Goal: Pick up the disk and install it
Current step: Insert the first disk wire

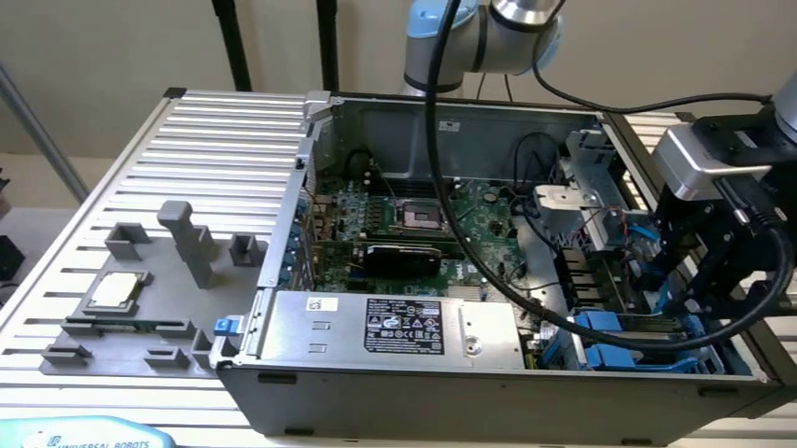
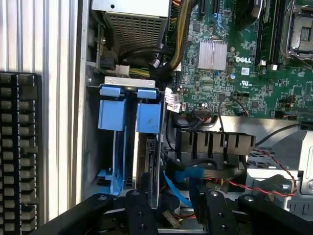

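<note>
Find the tool (image 1: 685,297) low inside the open computer case (image 1: 373,392), at the exterior view's right, hanging from the arm (image 1: 517,37) over the drive bay. Read it as open: two black fingers (image 2: 142,196) spread apart, nothing clamped between them. See the disk (image 2: 149,117) in the wrist view, standing on edge in its bay slot, with the bright blue carrier end farthest from the tool and the grey metal side running back toward the fingers. Contact between a finger and its edge: cannot tell. Note a second blue carrier (image 2: 112,107) just beside it in the neighbouring slot, nearer the case wall. Spot a blue flat cable (image 2: 177,188) lying in the gap between the fingers. Beyond the bay, find the green motherboard (image 2: 244,73) with a small silver heatsink (image 2: 212,54). In the exterior view, see the grey power supply (image 1: 398,327) with its black-and-white label along the near side of the case, all of it on a slatted metal table (image 1: 224,121). On that table, at the exterior view's left, note a grey fixture (image 1: 174,299) carrying a small square silver chip (image 1: 112,291).
</note>
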Tool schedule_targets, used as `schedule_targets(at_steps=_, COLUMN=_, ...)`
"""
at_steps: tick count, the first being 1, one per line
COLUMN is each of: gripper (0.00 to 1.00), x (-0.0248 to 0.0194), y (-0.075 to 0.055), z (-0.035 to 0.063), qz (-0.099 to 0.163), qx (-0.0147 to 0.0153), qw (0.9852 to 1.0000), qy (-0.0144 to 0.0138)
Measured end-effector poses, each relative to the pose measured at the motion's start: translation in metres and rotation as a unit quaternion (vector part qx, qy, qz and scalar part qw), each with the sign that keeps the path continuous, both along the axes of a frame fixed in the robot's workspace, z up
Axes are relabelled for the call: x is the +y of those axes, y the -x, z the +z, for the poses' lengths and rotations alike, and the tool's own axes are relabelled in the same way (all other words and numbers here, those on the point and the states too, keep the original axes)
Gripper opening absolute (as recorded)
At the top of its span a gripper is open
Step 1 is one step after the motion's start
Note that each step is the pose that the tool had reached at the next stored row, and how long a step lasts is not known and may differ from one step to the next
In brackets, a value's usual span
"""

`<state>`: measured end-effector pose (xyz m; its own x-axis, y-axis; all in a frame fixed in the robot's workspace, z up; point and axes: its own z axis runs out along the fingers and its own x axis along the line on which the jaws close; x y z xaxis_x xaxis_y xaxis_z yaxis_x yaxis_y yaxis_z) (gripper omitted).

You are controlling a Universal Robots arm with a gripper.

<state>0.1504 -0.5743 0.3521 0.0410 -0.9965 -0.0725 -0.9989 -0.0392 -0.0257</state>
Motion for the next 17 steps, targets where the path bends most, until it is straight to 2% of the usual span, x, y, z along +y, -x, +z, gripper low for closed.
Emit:
schedule_targets(at_steps=1, gripper=0.45, x=-0.0047, y=-0.001, z=-0.0001, qz=0.0, qx=0.0001, qw=1.0, qy=0.0)
schedule_targets(at_steps=3, gripper=0.45, x=-0.0102, y=-0.001, z=0.0, qz=0.0, qx=0.0001, qw=1.0, qy=-0.0007)
schedule_targets(at_steps=6, gripper=0.45, x=-0.0148, y=-0.003, z=-0.0001, qz=0.0, qx=0.0002, qw=1.0, qy=-0.0036)
schedule_targets(at_steps=10, gripper=0.45, x=-0.0153, y=-0.011, z=-0.0002, qz=0.002, qx=0.0002, qw=0.9999, qy=-0.0107)
schedule_targets(at_steps=17, gripper=0.45, x=-0.0153, y=-0.017, z=-0.0027, qz=0.029, qx=0.0004, qw=0.9995, qy=-0.0112)
